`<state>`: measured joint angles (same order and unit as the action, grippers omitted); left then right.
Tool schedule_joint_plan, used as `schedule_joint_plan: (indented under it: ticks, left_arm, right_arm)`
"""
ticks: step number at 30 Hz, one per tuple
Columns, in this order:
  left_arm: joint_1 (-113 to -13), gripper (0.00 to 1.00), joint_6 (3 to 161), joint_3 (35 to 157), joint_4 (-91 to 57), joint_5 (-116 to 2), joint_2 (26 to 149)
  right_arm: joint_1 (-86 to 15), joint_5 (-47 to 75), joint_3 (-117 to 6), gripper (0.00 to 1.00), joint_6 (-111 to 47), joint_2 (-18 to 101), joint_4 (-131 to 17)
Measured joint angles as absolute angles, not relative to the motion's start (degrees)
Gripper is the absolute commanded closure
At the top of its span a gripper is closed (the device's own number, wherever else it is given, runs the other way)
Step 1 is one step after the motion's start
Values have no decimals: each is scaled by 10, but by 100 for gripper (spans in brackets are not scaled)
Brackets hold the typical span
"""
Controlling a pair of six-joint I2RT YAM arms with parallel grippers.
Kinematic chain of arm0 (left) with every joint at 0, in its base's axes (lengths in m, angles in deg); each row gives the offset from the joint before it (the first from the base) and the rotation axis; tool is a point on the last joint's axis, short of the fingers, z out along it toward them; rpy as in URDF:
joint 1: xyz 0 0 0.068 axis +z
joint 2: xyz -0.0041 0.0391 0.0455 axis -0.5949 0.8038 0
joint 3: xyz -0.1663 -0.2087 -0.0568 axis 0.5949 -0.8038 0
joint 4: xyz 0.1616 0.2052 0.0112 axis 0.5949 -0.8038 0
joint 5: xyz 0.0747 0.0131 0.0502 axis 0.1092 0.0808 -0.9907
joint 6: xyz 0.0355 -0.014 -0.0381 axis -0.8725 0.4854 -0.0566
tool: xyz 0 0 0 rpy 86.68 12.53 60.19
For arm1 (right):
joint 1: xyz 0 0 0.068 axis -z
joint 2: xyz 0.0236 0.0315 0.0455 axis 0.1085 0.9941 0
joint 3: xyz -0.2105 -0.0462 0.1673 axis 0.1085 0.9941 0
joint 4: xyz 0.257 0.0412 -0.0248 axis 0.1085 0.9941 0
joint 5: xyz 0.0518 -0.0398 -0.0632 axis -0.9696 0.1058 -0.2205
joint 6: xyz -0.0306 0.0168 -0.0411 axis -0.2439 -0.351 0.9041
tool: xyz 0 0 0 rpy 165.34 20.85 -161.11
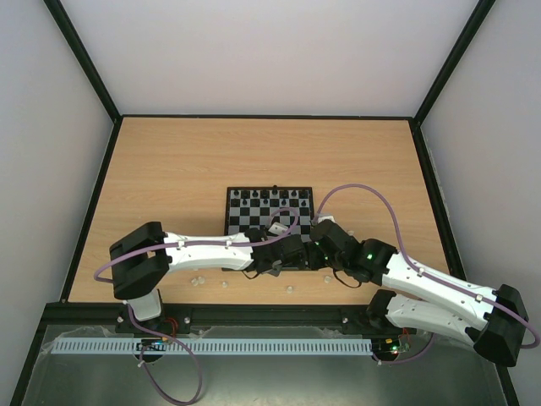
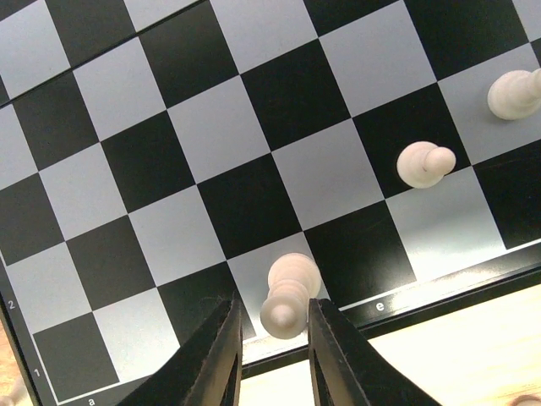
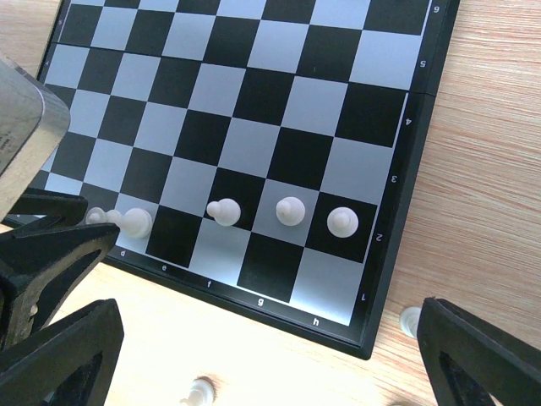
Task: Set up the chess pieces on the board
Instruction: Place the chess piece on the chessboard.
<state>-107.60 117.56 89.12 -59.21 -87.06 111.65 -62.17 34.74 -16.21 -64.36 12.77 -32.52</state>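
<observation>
Chess pieces point(image 3: 290, 211) are partly set. The left claw point(image 2: 272, 304) flanks one cream piece point(image 2: 293, 275) on the board point(image 2: 169, 161) at its near edge; whether it grips cannot be told. The right claw point(image 3: 270, 355) is spread wide and empty. Four cream pieces stand near that edge, black pieces point(image 1: 266, 198) line the far side, and loose pieces point(image 3: 409, 320) remain on the surface point(image 1: 169, 169).

A robotics lab cell: blank white panels point(image 1: 270, 51) in black framing point(image 1: 84, 59) enclose a wooden tabletop point(image 1: 186, 161) mid-frame.
</observation>
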Motion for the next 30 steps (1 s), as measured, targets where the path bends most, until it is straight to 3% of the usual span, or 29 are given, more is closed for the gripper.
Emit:
schedule_joint_plan:
  ticks: [30]
  left_arm:
    - [-1078,67,1206,878,-590,-887,1113]
  right_arm:
    - [-621,348,-158,4,-644,124,-326]
